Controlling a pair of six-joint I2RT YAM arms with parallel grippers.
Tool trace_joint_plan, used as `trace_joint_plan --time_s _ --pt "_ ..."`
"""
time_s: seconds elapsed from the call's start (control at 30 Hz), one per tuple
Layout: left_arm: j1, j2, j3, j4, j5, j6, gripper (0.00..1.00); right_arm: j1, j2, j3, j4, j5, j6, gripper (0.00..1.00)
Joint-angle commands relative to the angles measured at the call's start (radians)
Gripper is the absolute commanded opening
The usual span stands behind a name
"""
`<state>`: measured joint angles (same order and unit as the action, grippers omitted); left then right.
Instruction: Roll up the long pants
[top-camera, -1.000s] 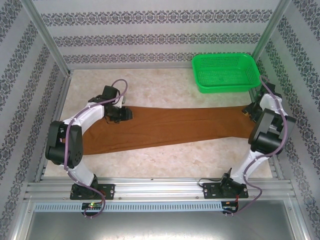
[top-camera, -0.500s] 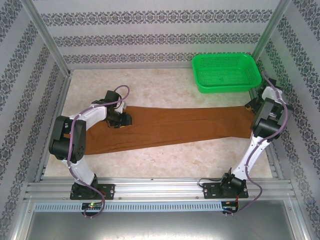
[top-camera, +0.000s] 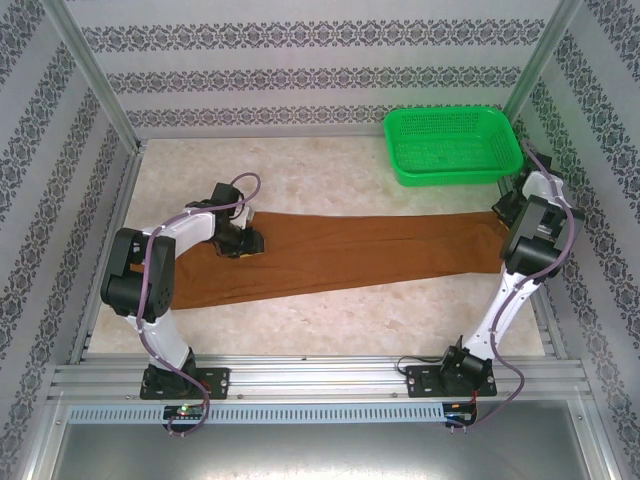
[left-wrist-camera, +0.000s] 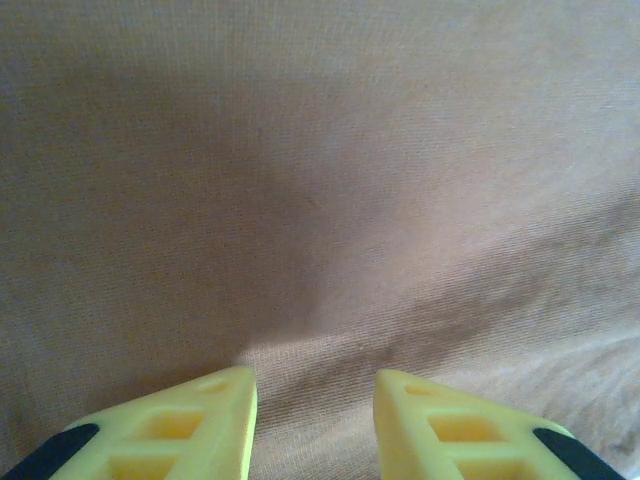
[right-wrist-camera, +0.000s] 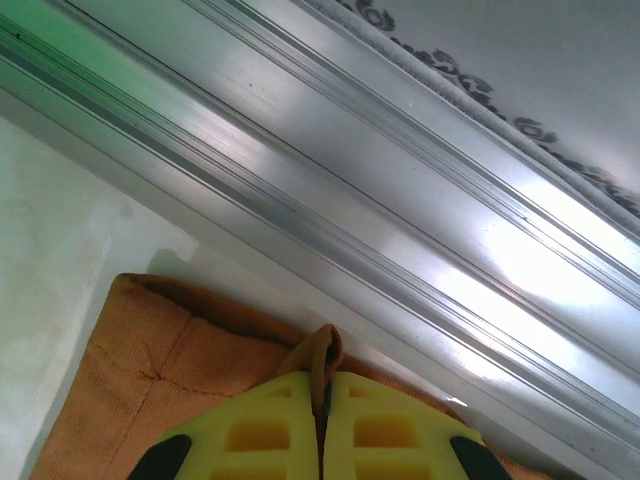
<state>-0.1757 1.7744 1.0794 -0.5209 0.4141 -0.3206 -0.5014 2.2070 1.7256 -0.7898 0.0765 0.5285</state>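
Observation:
The long pants (top-camera: 350, 255) lie flat across the table as a rust-brown band running from the left arm to the right arm. My left gripper (top-camera: 245, 240) rests on the cloth near its left end. In the left wrist view the yellow fingers (left-wrist-camera: 215, 425) stand apart over smooth cloth (left-wrist-camera: 320, 200), and that gripper (left-wrist-camera: 315, 400) is open. My right gripper (top-camera: 500, 212) is at the right end of the pants. In the right wrist view it (right-wrist-camera: 323, 395) is shut on a small pinched fold of the hem (right-wrist-camera: 322, 350).
A green plastic basket (top-camera: 453, 145) stands at the back right, just behind the right gripper. An aluminium frame rail (right-wrist-camera: 400, 230) runs close along the hem at the right edge of the table. Patterned walls enclose three sides.
The right gripper has gone from open to shut, pinching the hem at the right end. The right arm reached further back and lowered. The left gripper came down onto the cloth.

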Motion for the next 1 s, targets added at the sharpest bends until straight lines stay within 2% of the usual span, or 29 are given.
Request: trace_joint_plan --time_s 0.0,0.17,0.37,0.43,0.47,0.53,0.73,0.77,0.8,0.87,0.9,0.97 --pt "-0.004 0.005 0.002 -0.014 -0.006 0.020 0.37 -0.002 -0.078 0.001 -0.021 0.074 0.013 0.00" --pt "-0.003 0.022 -0.006 0.000 -0.002 0.021 0.37 0.001 -0.094 0.106 -0.065 0.075 0.013 0.00" --pt "-0.003 0.030 -0.026 0.006 -0.005 0.023 0.36 0.038 -0.008 0.246 -0.129 0.096 0.000 0.00" --pt "-0.004 0.024 -0.029 0.007 -0.008 0.020 0.36 0.053 0.018 0.266 -0.136 0.102 0.000 0.18" --pt "-0.003 0.022 -0.027 0.005 -0.007 0.021 0.36 0.060 0.024 0.266 -0.143 0.106 -0.006 0.23" --pt "-0.003 0.017 -0.019 -0.001 -0.008 0.025 0.37 0.066 0.009 0.244 -0.167 0.141 -0.002 0.30" --pt "-0.003 0.009 -0.008 0.028 0.019 0.024 0.37 0.020 -0.250 -0.141 0.005 0.079 0.037 0.35" --pt "-0.003 0.011 -0.008 0.031 0.026 0.024 0.37 0.018 -0.269 -0.162 -0.003 0.082 0.032 0.44" --pt "-0.003 0.011 -0.009 0.033 0.028 0.025 0.37 0.018 -0.279 -0.167 -0.024 0.088 0.025 0.45" --pt "-0.003 0.012 -0.015 0.041 0.033 0.022 0.37 0.019 -0.311 -0.201 -0.045 0.110 0.015 0.67" --pt "-0.003 0.014 -0.013 0.048 0.041 0.019 0.37 0.017 -0.327 -0.226 -0.038 0.115 0.009 0.73" --pt "-0.003 0.018 -0.009 0.061 0.062 0.012 0.38 0.010 -0.342 -0.263 -0.026 0.110 -0.005 0.74"
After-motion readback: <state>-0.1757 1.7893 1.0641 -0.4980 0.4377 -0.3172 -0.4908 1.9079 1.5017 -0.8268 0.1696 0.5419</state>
